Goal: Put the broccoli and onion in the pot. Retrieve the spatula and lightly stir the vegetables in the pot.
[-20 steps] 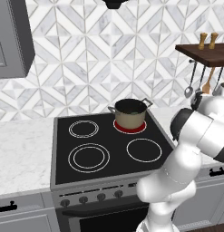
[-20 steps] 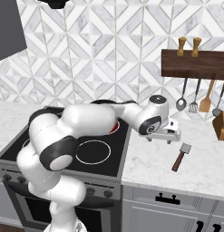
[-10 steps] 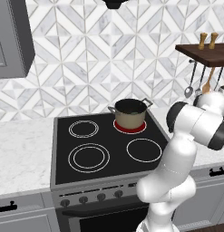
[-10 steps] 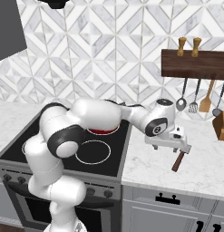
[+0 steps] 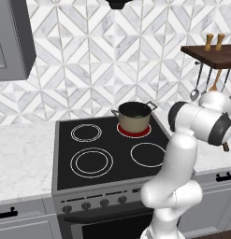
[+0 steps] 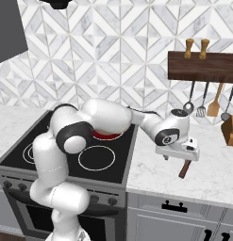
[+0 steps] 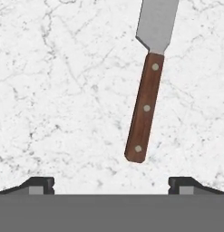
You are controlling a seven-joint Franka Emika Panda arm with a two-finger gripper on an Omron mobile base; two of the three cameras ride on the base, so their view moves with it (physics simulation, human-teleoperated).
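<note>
The spatula [image 7: 144, 108] lies flat on the white marble counter right of the stove, with a brown riveted handle and a grey blade [image 7: 156, 22]. My gripper [image 7: 112, 186] hovers over it, open, its two fingertips [image 7: 38, 185] spread wide on either side of the handle's end and holding nothing. From the right base view the gripper [image 6: 180, 159] hangs above the blade, and the handle [image 6: 185, 169] sticks out toward the counter's front. The tan pot [image 5: 134, 116] stands on the red back-right burner. Broccoli and onion are hidden; the pot's inside looks dark.
A wooden wall rack [image 6: 203, 66] above the counter carries a steel ladle [image 6: 188, 107], a wooden utensil [image 6: 213, 108] and two grinders. A knife block [image 6: 229, 129] stands at the far right. The black stove [image 5: 103, 154] lies left of the spatula.
The arm has stretched further right and the hand has come over the spatula's blade, covering it in the right base view. The spatula and pot have not moved; the jaws stayed open.
</note>
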